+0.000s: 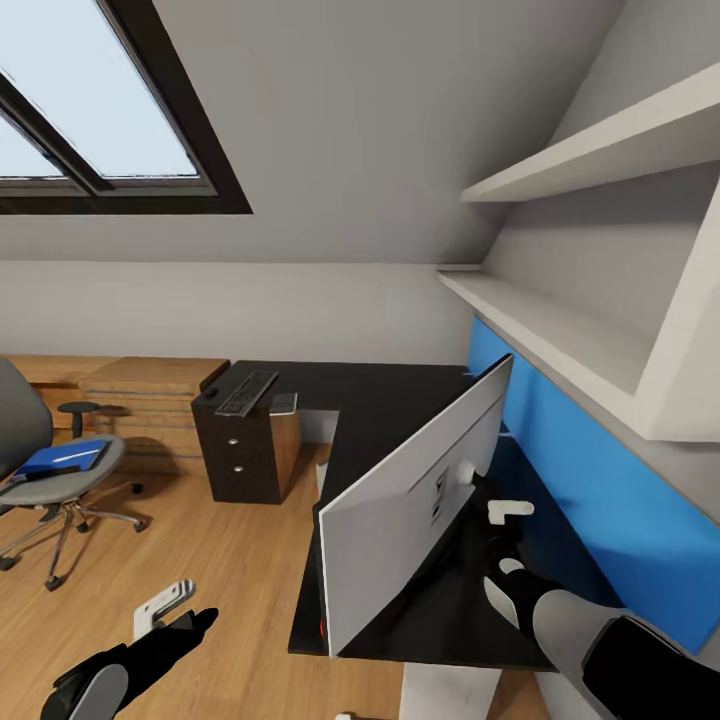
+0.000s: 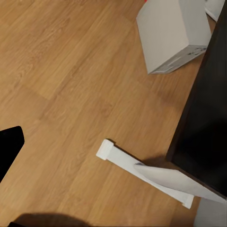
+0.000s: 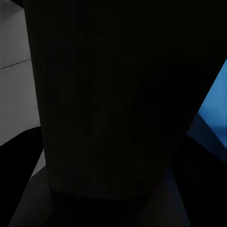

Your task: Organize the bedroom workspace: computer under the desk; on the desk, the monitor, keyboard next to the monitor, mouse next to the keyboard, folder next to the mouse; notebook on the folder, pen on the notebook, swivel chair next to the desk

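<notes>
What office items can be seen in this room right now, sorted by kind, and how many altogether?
Monitor: 1
Keyboard: 1
Swivel chair: 1
Blue folder: 1
Computer: 1
Desk: 1
Total: 6

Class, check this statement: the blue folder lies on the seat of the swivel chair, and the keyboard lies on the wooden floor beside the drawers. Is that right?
Not quite. The blue folder does lie on the swivel chair, but the keyboard lies on the black desk, above the drawers, not on the floor. The head view shows this.
</notes>
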